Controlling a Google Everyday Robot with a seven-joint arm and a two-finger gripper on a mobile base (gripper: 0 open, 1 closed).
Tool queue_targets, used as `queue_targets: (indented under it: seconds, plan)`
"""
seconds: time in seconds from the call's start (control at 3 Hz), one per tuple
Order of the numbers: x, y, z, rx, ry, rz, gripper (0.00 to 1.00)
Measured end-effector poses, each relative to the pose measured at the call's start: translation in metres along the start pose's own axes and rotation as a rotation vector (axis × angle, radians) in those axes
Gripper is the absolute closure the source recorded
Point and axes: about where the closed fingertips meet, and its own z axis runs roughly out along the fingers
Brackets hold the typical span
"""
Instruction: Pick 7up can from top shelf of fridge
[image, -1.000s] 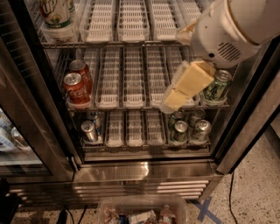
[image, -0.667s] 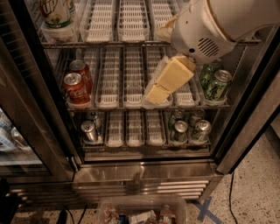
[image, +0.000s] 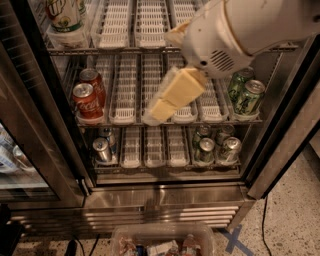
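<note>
The 7up can (image: 65, 12), pale with green lettering, stands at the far left of the top shelf (image: 145, 47), partly cut off by the upper edge. The shelf carries long white slotted lanes across the fridge (image: 150, 200). My gripper (image: 156, 111), cream-yellow, hangs in front of the second rack near the middle, below and to the right of the 7up can and well apart from it. It holds nothing that I can see. The white arm housing (image: 235, 35) covers the right part of the top shelf.
Two red Coca-Cola cans (image: 87, 97) stand at the left of the second rack, dark green cans (image: 245, 92) at its right. Silver cans (image: 215, 145) sit on the lowest rack. Dark door frames flank the opening. A clear bin (image: 162, 242) lies on the floor in front.
My arm and gripper have moved left across the fridge opening, from in front of the right lanes to the middle lanes. The cans have not moved.
</note>
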Motion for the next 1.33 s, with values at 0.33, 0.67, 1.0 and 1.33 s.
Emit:
queue_targets:
  seconds: [0.33, 0.67, 1.0, 1.33]
  plan:
    - [-0.046, 0.027, 0.038, 0.006, -0.150, 0.023, 0.00]
    - [-0.086, 0.042, 0.067, 0.038, -0.256, 0.079, 0.00]
    - [-0.121, 0.041, 0.086, 0.084, -0.347, 0.125, 0.00]
    - [-0.155, 0.039, 0.095, 0.103, -0.420, 0.120, 0.00]
